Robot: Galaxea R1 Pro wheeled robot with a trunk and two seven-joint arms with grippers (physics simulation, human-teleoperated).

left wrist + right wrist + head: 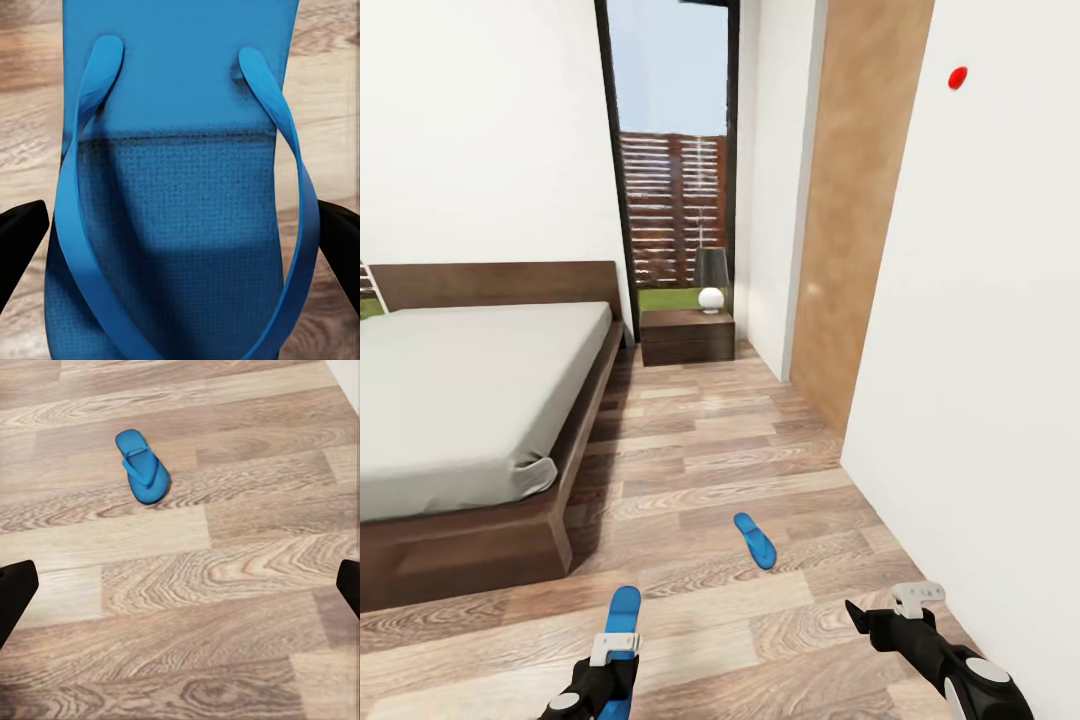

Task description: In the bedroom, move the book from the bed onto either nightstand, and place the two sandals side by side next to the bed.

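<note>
My left gripper (615,655) is low at the near left, forearm angled up and forward, fingers closed on a sandal (623,612). My right gripper (888,612) hangs near right, pointing left, its black fingers (16,596) spread wide apart.

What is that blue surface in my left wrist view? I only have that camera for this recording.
Observer: It is a sandal, held above the wood floor in the left gripper, as the head view shows.
Operator: Is the gripper closed on it?
Observer: Yes; in the left wrist view the fingers sit at either side of the sandal.
Operator: Where is the other sandal?
Observer: The second sandal lies on the floor farther ahead, between the bed and the white wall, apart from the first.
Operator: And the right arm?
Observer: The right gripper hangs open and empty, with the second sandal ahead of it.
</note>
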